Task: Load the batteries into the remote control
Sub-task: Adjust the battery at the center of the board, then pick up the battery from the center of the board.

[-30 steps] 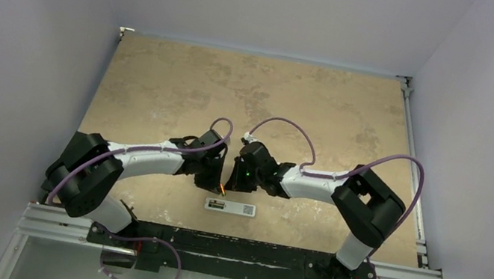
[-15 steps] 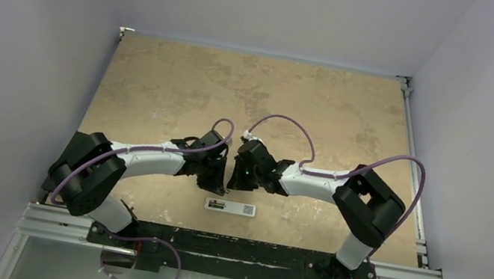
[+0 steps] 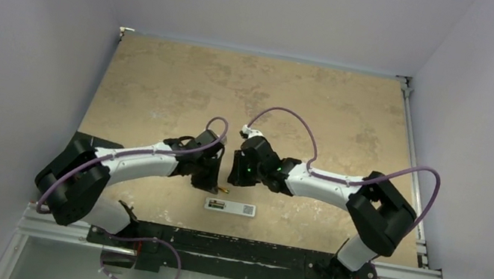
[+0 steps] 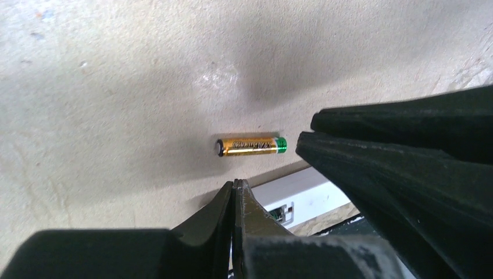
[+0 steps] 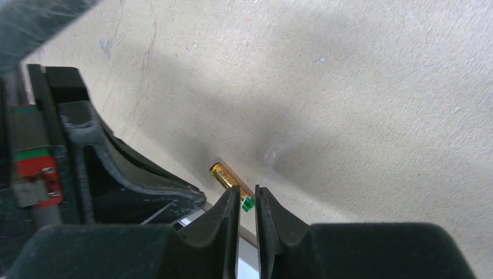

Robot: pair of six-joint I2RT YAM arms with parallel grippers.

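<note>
I am viewing the small gold-yellow cylindrical battery [image 4: 250,145] as it is lying loose on the mottled beige tabletop [image 3: 163,80]. It is sitting just beside the far long edge of the slim white plastic remote control [image 3: 230,206], with its long axis running parallel to that edge. The left jaws are nearly closed but easing open, empty, just short of it, while the right jaws are standing slightly parted and empty over its green-tipped end; I am judging the right arm the nearer for the pickup.

Dark lettering along the gold battery [image 4: 251,145], illegible at this sharpness
</note>
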